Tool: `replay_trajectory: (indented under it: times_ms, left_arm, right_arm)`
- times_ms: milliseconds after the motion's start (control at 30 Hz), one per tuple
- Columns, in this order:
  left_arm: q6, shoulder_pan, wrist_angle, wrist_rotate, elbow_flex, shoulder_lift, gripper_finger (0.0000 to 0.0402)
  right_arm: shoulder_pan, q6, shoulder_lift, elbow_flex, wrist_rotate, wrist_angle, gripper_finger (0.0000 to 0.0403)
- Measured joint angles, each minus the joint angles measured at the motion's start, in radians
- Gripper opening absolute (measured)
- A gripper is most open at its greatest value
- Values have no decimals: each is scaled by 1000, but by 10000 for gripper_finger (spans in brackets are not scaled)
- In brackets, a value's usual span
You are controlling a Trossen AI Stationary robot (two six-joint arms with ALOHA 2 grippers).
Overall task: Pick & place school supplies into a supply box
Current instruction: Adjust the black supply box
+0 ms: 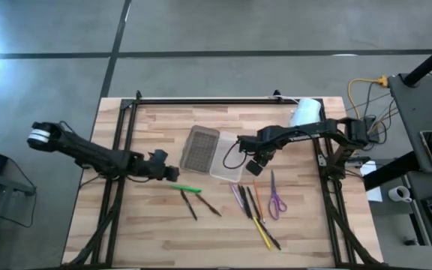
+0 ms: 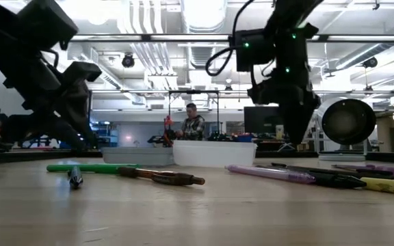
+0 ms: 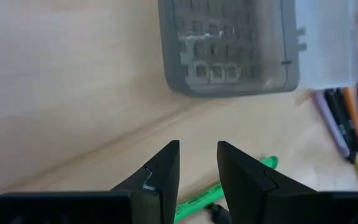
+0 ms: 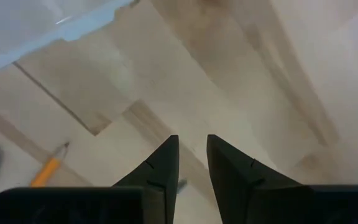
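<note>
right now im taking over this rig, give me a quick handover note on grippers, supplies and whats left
Left gripper: narrowly open, empty, low over the table just left of the green pen.
Right gripper: narrowly open, empty, raised beside the supply box, above the pen cluster.
Supply box: open at table centre, nothing visibly inside.
Supplies: green pen and two dark pencils centre-front; mixed pens and purple-handled scissors to the right.
Done: nothing placed yet.
Left: every item.
</note>
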Motion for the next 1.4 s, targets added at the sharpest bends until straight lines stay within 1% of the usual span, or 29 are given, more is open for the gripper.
replay_trajectory:
  times_ms: [167,367,433,500,667,700,900,1067,1100,1167,1267,1333,1400]
  left_arm:
    - [10,-2,100,1,49,115,92]
    - [28,-1,104,-5,117,288,92]
    - [25,0,107,-19,132,334,92]
    - [5,0,125,-48,145,360,92]
    - [-15,19,121,-154,154,367,92]
    - [-15,30,122,-161,154,365,92]
    - [36,104,122,-172,143,358,92]
    - [92,165,119,-174,141,354,92]
    - [99,170,116,-174,141,351,92]
    - [103,176,98,-174,141,346,92]
    - [102,176,46,-173,141,330,92]
    - [101,170,16,-173,140,310,92]
    - [96,165,8,-171,139,285,92]
  right_arm:
    - [-3,58,-2,-52,0,69,73]
    - [-17,56,-3,-91,-4,156,77]
    - [-17,56,-3,-98,-11,193,76]
    - [-16,56,-3,-97,-41,231,74]
    - [11,41,5,-48,-89,280,70]
    - [18,39,10,-36,-100,288,71]
    - [73,11,77,74,-177,329,75]
    - [111,-57,164,171,-299,324,70]
    - [117,-74,172,187,-305,311,69]
    - [120,-93,171,210,-266,244,68]
    - [111,-109,136,218,-127,123,69]
    - [90,-97,100,204,-30,55,72]
    - [48,-73,63,165,15,42,73]
